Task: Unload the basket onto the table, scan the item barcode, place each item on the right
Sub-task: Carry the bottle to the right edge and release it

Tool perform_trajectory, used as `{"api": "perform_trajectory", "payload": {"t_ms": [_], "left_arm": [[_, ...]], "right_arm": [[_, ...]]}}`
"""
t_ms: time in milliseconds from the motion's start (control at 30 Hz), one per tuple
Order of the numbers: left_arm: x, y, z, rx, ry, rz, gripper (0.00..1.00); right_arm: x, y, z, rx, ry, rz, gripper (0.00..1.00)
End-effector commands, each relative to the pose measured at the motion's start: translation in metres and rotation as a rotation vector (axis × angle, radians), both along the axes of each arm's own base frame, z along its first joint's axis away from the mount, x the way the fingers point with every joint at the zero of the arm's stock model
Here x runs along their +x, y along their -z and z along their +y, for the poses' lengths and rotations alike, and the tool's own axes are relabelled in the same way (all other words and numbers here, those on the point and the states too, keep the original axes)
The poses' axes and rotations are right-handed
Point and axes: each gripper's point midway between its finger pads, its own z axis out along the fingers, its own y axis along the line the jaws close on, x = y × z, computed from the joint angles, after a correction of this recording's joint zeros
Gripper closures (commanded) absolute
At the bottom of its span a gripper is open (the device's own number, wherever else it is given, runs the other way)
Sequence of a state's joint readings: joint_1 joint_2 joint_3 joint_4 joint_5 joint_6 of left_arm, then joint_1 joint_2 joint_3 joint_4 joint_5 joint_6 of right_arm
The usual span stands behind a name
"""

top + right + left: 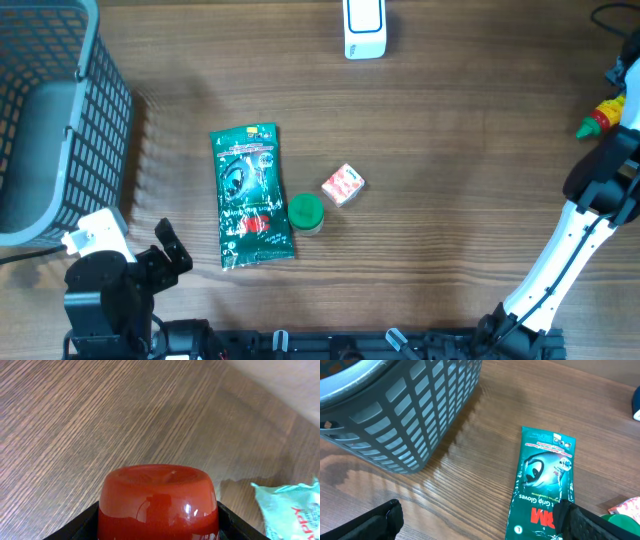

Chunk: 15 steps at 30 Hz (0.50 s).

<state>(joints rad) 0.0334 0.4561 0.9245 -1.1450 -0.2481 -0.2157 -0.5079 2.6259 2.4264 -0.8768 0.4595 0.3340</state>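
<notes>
At least seven things are laid out around two arms. At the left edge a grey basket [105, 125] is set, and beside it the left gripper [138, 245] is held fully spread with nothing between its fingers. A green glove packet [252, 195] is laid flat near the middle. At the top edge a white and blue device [364, 28], taken to be the scanner, is stood. The red bottle [159, 502], judged to be the item, is clamped between the part-closed fingers of the right gripper [159, 527] at the right edge, well apart from that device. A green-lidded jar [305, 212] and a small red box [343, 185] are left untouched. Pickup appears done; letting go of the bottle comes next.
</notes>
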Motion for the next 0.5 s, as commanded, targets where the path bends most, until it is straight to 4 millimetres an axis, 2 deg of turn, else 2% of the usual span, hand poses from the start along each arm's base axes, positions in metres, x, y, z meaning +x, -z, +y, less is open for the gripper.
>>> {"api": "perform_trajectory", "payload": {"t_ms": [0, 67, 133, 233, 333, 467], "left_arm": [[0.001, -0.002, -0.002, -0.001, 0.010, -0.006, 0.00], [0.001, -0.002, -0.002, -0.002, 0.010, -0.006, 0.00], [0.001, -0.002, -0.002, -0.002, 0.010, -0.006, 0.00], [0.001, -0.002, -0.002, -0.002, 0.010, -0.006, 0.00], [0.001, -0.002, -0.002, -0.001, 0.010, -0.006, 0.00], [0.001, -0.002, -0.002, -0.001, 0.010, -0.006, 0.00]], "right_arm": [[0.004, 0.002, 0.007, 0.049, -0.039, -0.008, 0.27], [-0.001, 0.005, 0.010, 0.064, -0.039, 0.016, 0.17], [-0.005, 0.005, 0.013, 0.077, -0.033, 0.028, 0.02], [-0.011, -0.004, 0.018, 0.100, -0.010, 0.021, 0.01], [-0.012, -0.031, 0.025, 0.123, 0.020, -0.038, 0.00], [-0.004, -0.096, 0.046, 0.147, -0.003, -0.180, 0.00]]}}
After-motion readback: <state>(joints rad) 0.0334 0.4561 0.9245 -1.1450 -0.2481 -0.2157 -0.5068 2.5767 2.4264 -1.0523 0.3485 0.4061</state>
